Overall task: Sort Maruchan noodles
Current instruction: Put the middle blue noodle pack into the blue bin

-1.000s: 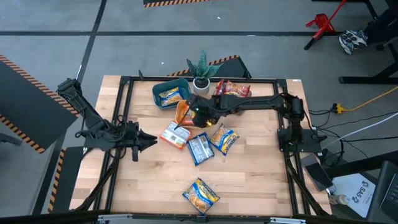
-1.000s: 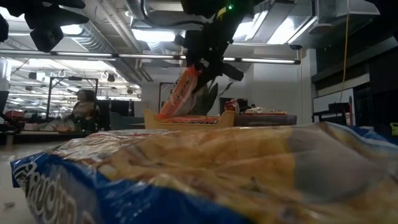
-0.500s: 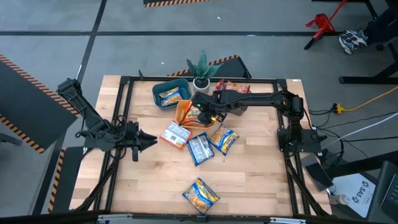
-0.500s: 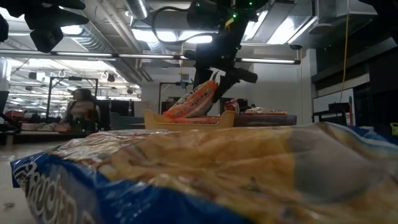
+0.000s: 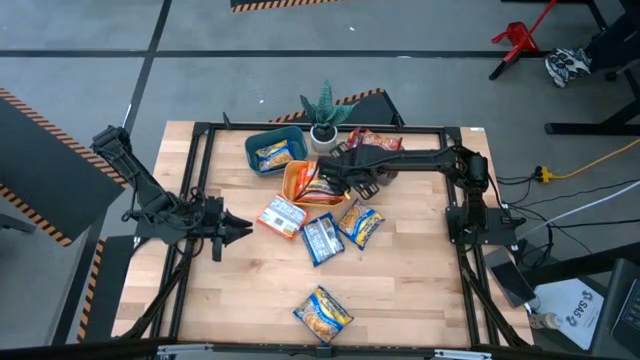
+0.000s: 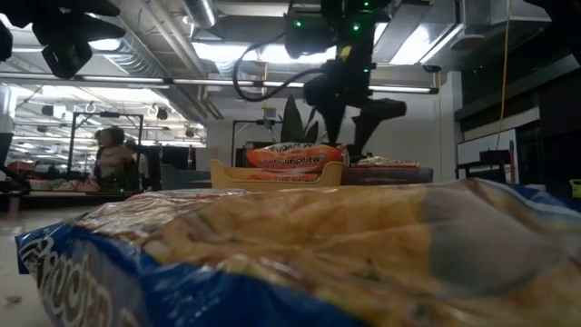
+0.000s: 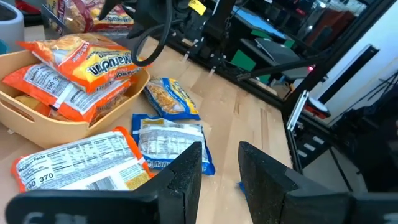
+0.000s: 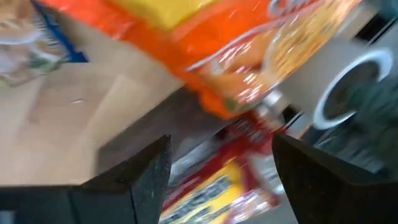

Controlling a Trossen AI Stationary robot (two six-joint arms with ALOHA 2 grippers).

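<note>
Orange packets lay piled in the orange bin [image 5: 296, 186] near the bench [image 5: 400, 290] centre-back, top one [image 5: 318, 183] flat across the heap. Right claw [image 5: 340, 178] hung just beside it over the bin's rim, fingers spread wide w/ nothing between them; in the right wrist view the orange packet [image 8: 249, 37] sat past the parted fingers [image 8: 143, 180], untouched. Low view showed the same packet [image 6: 295, 156] resting level on the bin [image 6: 277, 173], claw [image 6: 349, 136] above and off to its side.

Teal bin [image 5: 272, 150] stood behind-left of the orange one, holding a yellow-and-blue packet [image 5: 273, 155]. Potted plant [image 5: 324, 115] sat close behind the right arm, w/ red packets [image 5: 375, 142] in a grey bin partly hidden under the arm.

Loose on the bench: an orange-and-white packet [image 5: 283, 216] just in front of the orange bin, label side up; a blue-edged one [image 5: 322, 238] next to it; a yellow-and-blue one [image 5: 360, 224] touching that; another yellow-and-blue packet [image 5: 322, 313] well apart near the front edge, filling the low view's foreground.

Left claw [image 5: 243, 226] waited at the left side, clear of the packets, fingers [image 7: 183, 180] partly apart and empty.
</note>
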